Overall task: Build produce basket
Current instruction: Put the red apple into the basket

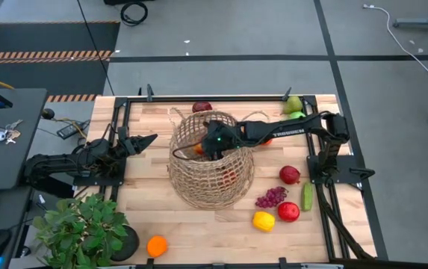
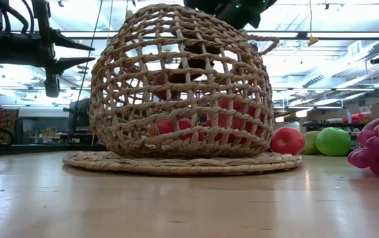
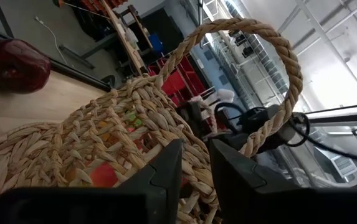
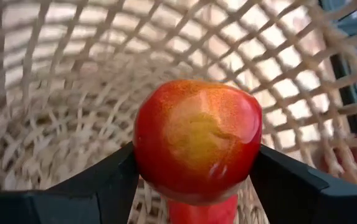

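a: basket (image 1: 211, 168) sits mid-table on its round woven base. any writing to read?

b: only white lettering along the right arm (image 1: 288, 130), seen from above; it looks like "trossen", though small. no labels on the produce.

a: right gripper (image 4: 194, 180)?

b: it reaches down into the mouth of the basket. the two dark fingers (image 4: 97, 186) stand well apart and clamp a red apple (image 4: 197, 140) with a yellow blush, one finger on each flank. the apple fills the gap between them. beyond the fingertips is the basket's woven inner wall, and another red piece shows just under the apple.

a: left gripper (image 3: 194, 171)?

b: fingers partly open with a clear gap between them, holding nothing. it hangs off to the basket's left side, apart from it. just past the fingertips is the basket's rim and one rope loop handle (image 3: 278, 74); farther out past that, a dark red apple (image 3: 13, 65) lies on the wood.

a: the rest of the produce?

b: on the table on the right arm's side of the basket: grapes (image 1: 271, 197), a yellow bell pepper, two red apples (image 1: 289, 174), a cucumber (image 1: 307, 196). green fruit (image 1: 294, 104) lies at the far edge. an orange (image 1: 156, 245) sits near the front edge beside a potted plant (image 1: 87, 228). red pieces show through the weave from table height.
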Motion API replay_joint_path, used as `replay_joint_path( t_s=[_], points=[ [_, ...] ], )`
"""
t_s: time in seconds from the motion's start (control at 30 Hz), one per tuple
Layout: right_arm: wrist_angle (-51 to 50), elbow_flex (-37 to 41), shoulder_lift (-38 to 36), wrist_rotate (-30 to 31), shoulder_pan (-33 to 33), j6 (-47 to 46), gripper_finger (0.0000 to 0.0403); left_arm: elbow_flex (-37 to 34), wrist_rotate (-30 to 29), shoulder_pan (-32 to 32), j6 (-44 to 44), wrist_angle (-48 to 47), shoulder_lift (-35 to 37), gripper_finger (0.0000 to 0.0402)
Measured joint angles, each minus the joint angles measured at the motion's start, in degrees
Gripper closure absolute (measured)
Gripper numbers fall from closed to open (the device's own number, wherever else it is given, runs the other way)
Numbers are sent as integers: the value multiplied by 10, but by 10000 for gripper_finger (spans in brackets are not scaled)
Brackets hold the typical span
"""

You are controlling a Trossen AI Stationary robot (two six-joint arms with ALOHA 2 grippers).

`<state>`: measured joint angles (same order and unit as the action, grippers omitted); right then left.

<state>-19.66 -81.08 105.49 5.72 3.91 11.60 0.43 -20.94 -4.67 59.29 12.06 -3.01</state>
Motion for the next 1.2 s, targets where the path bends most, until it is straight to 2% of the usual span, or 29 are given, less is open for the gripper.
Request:
replay_joint_path(
  t_s=[0.23, 0.33, 0.6, 0.83, 1.03, 1.2],
  points=[
    [35, 0, 2, 13, -10, -46, 118, 0, 0, 0, 0, -1, 0, 314],
    [47, 0, 2, 16, -11, -93, 118, 0, 0, 0, 0, 0, 0, 311],
    [-3, 0, 2, 41, 7, -178, 116, 0, 0, 0, 0, 0, 0, 317],
    [-52, 0, 2, 79, 26, -224, 93, 0, 0, 0, 0, 0, 0, 312],
    [-56, 0, 2, 80, 36, -226, 83, 0, 0, 0, 0, 0, 0, 313],
    [-58, 0, 2, 30, 49, -253, 70, 0, 0, 0, 0, 0, 0, 317]
  ],
)
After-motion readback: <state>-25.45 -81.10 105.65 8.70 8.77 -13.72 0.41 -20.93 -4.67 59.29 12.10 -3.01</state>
